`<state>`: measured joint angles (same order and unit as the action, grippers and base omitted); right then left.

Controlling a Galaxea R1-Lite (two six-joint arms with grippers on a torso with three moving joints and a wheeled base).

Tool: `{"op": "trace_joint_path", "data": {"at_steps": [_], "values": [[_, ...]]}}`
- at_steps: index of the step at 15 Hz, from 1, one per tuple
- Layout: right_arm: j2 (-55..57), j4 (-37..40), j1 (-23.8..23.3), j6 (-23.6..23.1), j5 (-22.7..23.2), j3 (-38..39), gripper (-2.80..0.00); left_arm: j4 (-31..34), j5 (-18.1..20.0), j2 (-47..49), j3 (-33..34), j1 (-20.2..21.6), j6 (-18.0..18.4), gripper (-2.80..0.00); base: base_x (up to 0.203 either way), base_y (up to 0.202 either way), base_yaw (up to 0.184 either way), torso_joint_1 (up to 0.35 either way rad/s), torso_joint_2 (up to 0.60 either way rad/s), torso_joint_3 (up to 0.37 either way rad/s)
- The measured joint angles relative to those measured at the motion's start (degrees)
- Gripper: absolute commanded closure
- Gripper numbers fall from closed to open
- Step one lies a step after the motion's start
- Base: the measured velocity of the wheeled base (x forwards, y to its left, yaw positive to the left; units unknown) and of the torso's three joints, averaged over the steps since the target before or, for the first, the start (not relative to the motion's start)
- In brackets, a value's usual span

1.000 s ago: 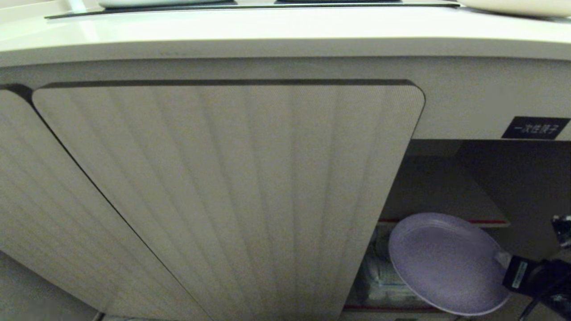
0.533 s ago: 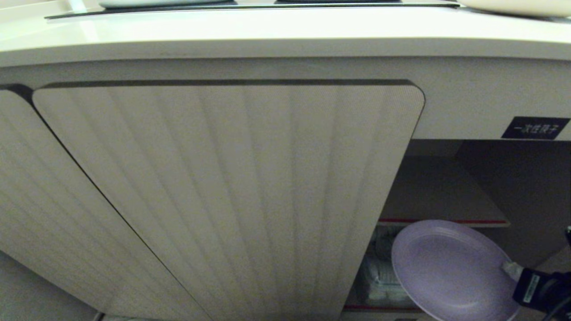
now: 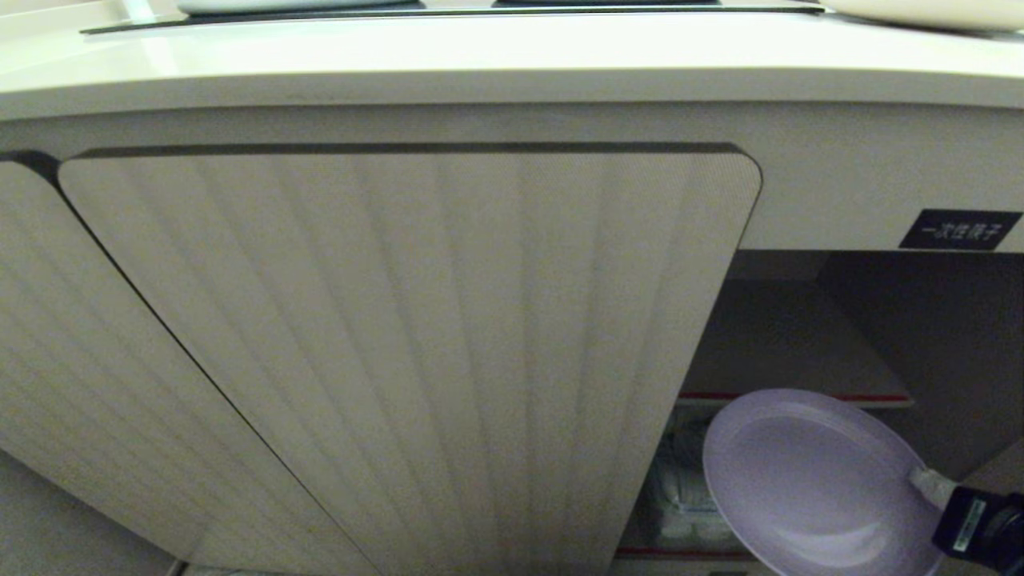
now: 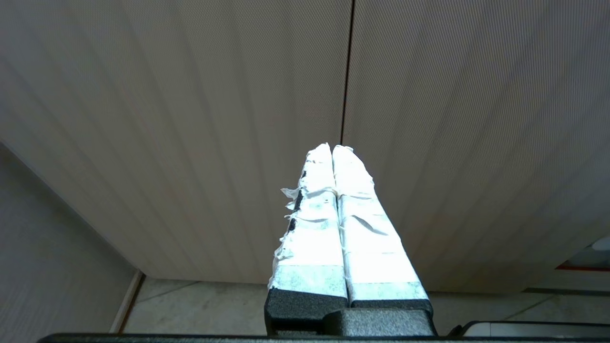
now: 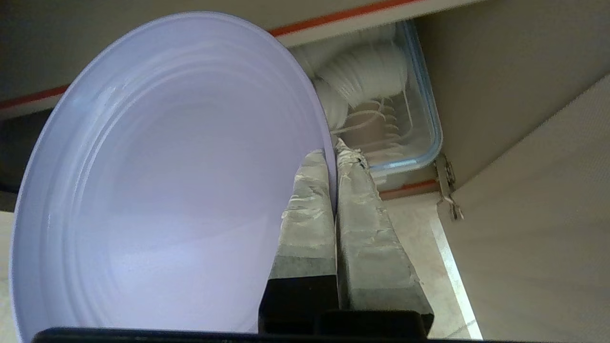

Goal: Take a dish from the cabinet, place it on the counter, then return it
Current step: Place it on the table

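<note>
The dish (image 3: 808,480), a pale lavender plate with faint rings, hangs tilted in front of the open right bay of the cabinet (image 3: 440,344), just below the red-edged shelf (image 3: 800,397). My right gripper (image 3: 928,484) comes in from the lower right and is shut on the plate's rim. In the right wrist view one finger lies on each side of the dish (image 5: 167,181) edge, with the gripper (image 5: 333,155) closed tight. The counter (image 3: 480,48) runs along the top, above the doors. My left gripper (image 4: 332,148) is shut on nothing, parked facing the closed ribbed doors.
A clear container (image 5: 395,119) with white items sits on the lower shelf behind the dish. The opened door panel (image 5: 548,214) and its hinge (image 5: 445,181) stand close beside my right gripper. A black label (image 3: 960,230) marks the cabinet front. Black cooktop glass (image 3: 448,10) is inset in the counter.
My right gripper has drawn back toward the lower right with the dish, which has come slightly out of the cabinet opening and lower in view. The left arm has not moved.
</note>
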<state>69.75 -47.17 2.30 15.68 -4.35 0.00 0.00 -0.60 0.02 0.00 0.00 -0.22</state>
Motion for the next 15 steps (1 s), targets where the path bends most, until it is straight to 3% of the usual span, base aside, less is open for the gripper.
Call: {"op": "trace_joint_path", "data": {"at_steps": [5,15], "values": [[-1.4,0.0,4.3,-0.3,0.2,0.0,0.00,0.0,0.0,0.0,0.0,0.0,0.0,0.00,0.000,0.000,0.000,0.000,0.00,0.000],[-0.2,4.3,7.7,-3.4,1.6,0.0,0.00,0.0,0.0,0.0,0.0,0.0,0.0,0.00,0.000,0.000,0.000,0.000,0.00,0.000]]}}
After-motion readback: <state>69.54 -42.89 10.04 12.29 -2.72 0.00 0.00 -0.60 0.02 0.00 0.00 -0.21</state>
